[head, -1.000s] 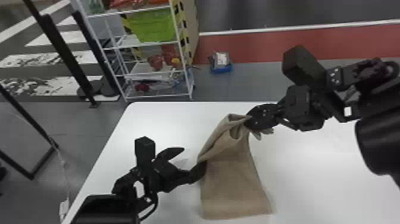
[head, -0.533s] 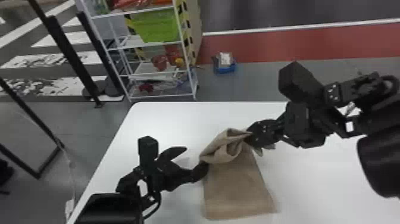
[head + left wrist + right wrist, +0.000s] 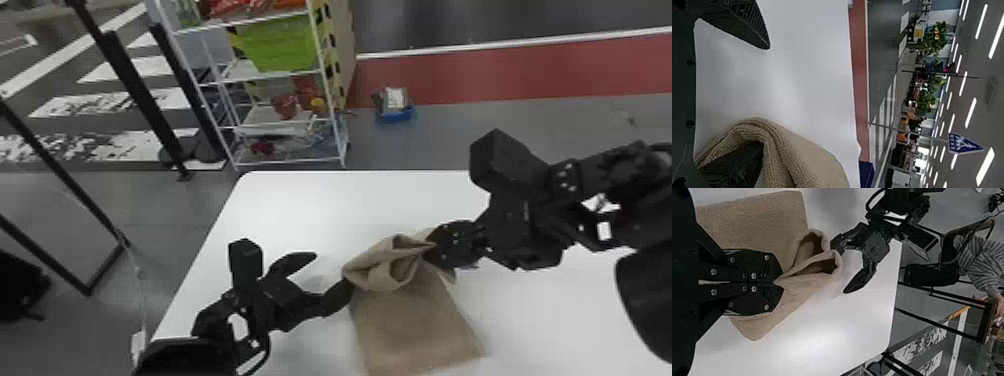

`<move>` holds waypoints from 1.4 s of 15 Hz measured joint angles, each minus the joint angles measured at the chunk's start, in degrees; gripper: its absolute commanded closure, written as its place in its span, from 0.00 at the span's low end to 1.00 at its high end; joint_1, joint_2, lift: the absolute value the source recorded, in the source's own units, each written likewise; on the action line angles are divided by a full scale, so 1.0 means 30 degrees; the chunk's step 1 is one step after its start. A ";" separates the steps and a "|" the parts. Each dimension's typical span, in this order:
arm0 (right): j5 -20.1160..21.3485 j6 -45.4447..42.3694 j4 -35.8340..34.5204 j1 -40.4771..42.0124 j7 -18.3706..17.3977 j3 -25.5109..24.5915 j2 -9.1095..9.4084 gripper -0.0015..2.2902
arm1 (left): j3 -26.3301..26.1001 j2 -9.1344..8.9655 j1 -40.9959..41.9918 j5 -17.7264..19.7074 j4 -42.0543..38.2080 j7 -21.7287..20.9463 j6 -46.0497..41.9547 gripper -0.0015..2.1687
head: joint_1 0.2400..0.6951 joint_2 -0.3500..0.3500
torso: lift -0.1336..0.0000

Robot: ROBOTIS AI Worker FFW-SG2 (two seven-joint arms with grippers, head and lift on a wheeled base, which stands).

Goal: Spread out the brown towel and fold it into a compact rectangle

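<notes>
The brown towel (image 3: 410, 320) lies partly flat on the white table, its far end bunched into raised folds. At those folds' right side my right gripper (image 3: 435, 248) is shut on the cloth; in the right wrist view the same gripper (image 3: 777, 282) has its fingers together, pinching a towel (image 3: 758, 227) edge. My left gripper (image 3: 325, 277) stands open at the towel's left, one finger against the folds and the other apart over the table. In the left wrist view the towel (image 3: 801, 156) drapes around the lower finger of my left gripper (image 3: 764, 102).
The white table (image 3: 310, 210) extends around the towel, its left edge near my left arm. Beyond its far edge stand a white shelf rack (image 3: 290, 162) with a green bin (image 3: 280, 45) and, on the floor, a small blue container (image 3: 395, 112). Black poles are at the left.
My right gripper has lowered toward the near side with the towel in it, and the raised part has sunk into loose folds. The left gripper looks nearly unmoved beside the towel.
</notes>
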 measured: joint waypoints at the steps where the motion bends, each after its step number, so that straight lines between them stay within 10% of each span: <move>1: -0.0093 0.0008 -0.0011 -0.0153 0.0000 -0.0179 0.0082 0.72 | 0.0052 0.0000 0.0241 0.0043 -0.0324 -0.0082 0.0051 0.02 | 1.00 0.90 | 0.07; 21: -0.0587 0.0169 -0.0124 -0.0559 0.0000 -0.0632 0.0556 0.72 | -0.0095 0.0000 -0.0152 0.0420 0.0378 -0.1080 0.1089 0.02 | 1.00 0.89 | 0.07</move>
